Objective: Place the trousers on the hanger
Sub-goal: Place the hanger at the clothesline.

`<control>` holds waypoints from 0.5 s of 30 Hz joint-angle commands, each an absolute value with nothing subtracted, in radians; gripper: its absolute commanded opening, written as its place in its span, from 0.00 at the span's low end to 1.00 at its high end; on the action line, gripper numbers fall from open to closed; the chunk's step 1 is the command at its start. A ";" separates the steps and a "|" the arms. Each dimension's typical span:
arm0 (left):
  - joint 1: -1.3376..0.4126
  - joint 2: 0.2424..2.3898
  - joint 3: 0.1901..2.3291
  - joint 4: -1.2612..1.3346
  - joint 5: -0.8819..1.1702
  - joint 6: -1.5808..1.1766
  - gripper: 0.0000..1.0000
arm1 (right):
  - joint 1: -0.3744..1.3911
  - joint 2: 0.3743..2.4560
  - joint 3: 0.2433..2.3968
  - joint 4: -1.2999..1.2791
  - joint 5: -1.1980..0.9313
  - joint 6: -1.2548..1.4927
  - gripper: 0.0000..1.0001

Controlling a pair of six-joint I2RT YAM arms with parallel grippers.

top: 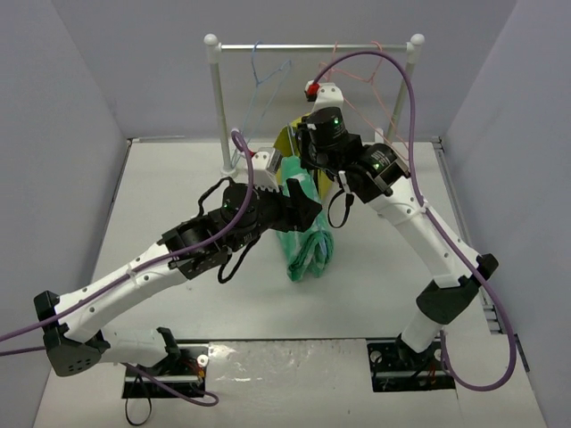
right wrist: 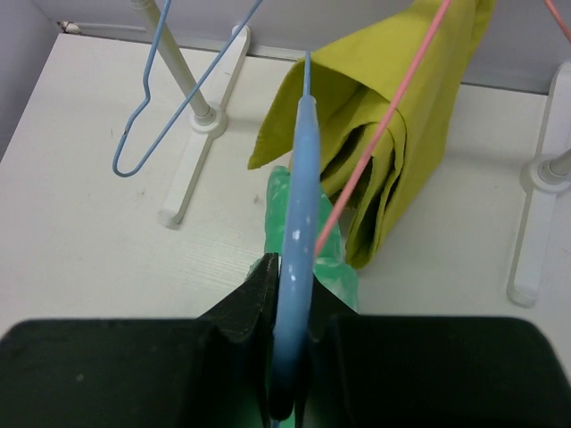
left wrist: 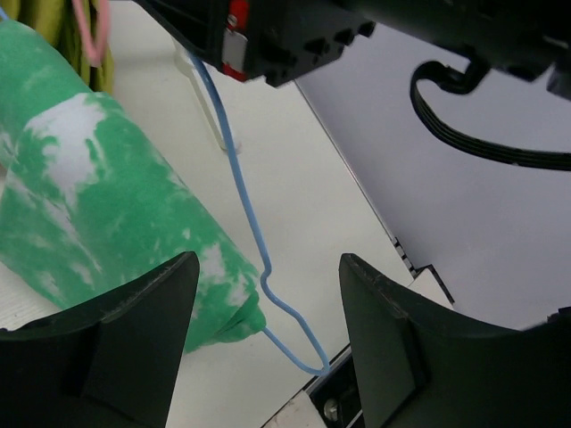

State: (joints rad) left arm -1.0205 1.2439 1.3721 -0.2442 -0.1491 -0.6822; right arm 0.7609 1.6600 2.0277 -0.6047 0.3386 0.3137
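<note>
The green trousers (top: 309, 242) mottled with white hang draped over a light-blue wire hanger (left wrist: 252, 221), sagging down to the table. My right gripper (right wrist: 291, 272) is shut on that hanger's wire (right wrist: 299, 205), with green cloth (right wrist: 277, 201) just below its fingers. In the left wrist view the trousers (left wrist: 107, 205) fill the left side and the hanger's end loop juts out past the cloth. My left gripper (left wrist: 268, 267) is open in front of the trousers, its fingers (left wrist: 134, 330) apart from cloth and wire. From above, the left gripper (top: 301, 207) sits in front of the hanging trousers, its fingers reaching across their middle.
A white clothes rack (top: 312, 46) stands at the back, carrying a second light-blue hanger (top: 265, 87) and pink hangers (top: 375, 89). A mustard-yellow folded garment (right wrist: 384, 116) hangs on a pink hanger (right wrist: 393, 116) behind the trousers. Rack feet (right wrist: 201, 134) rest on the table. Grey walls enclose the sides.
</note>
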 commanded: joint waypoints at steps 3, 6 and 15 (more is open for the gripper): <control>-1.079 1.268 1.432 -0.193 -0.310 -0.612 0.63 | 0.766 1.660 2.134 -0.494 0.373 0.345 0.00; -1.096 1.292 1.431 -0.203 -0.380 -0.585 0.63 | 0.767 1.671 2.144 -0.494 0.374 0.351 0.00; -1.118 1.357 1.442 -0.198 -0.575 -0.543 0.61 | 0.785 1.693 2.132 -0.489 0.372 0.384 0.00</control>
